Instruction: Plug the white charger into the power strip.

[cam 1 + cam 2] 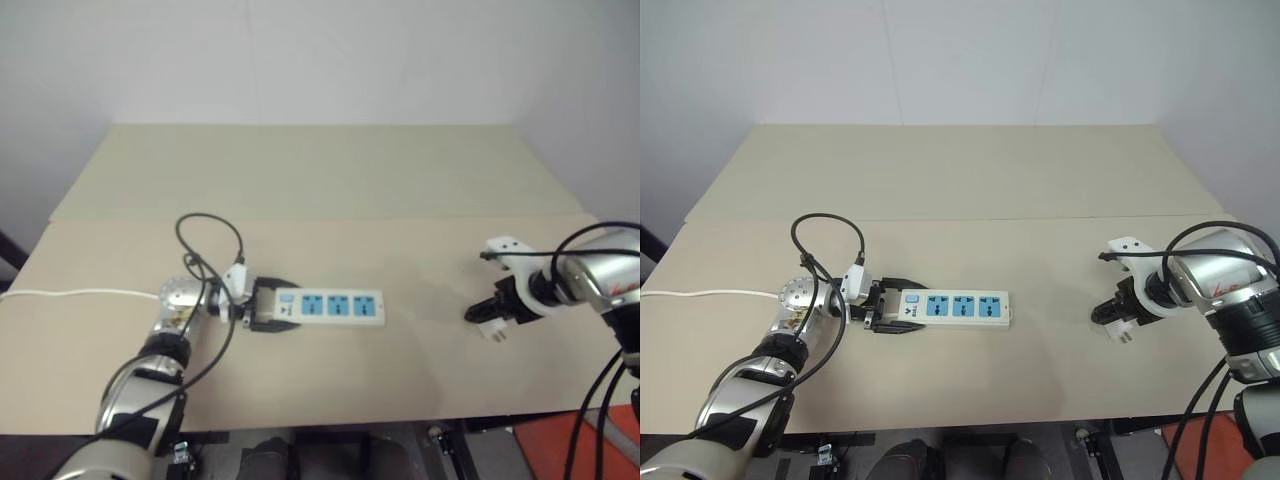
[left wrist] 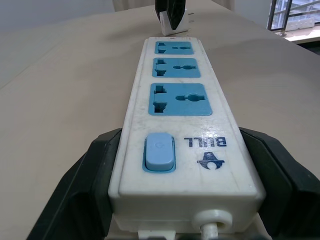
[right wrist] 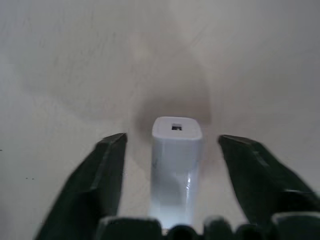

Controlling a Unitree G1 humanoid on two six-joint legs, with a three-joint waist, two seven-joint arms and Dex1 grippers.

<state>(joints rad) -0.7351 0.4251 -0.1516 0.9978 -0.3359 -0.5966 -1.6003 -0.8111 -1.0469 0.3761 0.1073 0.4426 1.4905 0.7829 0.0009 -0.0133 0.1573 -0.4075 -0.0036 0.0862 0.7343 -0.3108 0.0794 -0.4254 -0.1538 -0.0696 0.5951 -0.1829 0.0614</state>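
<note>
The power strip (image 1: 335, 308) lies flat on the table at left of centre, its three blue sockets facing up. My left gripper (image 1: 275, 308) is shut on its switch end, with black fingers (image 2: 85, 190) pressed to both sides. The white charger (image 1: 497, 331) sits on the table at the far right, well apart from the strip. My right gripper (image 1: 492, 318) points steeply down over it. In the right wrist view the white charger (image 3: 176, 160) stands between the two fingers (image 3: 95, 185) with a gap on each side, so the gripper is open around it.
The strip's thin white cord (image 1: 80, 294) runs left off the table edge. A black cable (image 1: 210, 235) loops above my left wrist. The beige table (image 1: 320, 170) stretches far behind and between the strip and charger. Its front edge is close below both grippers.
</note>
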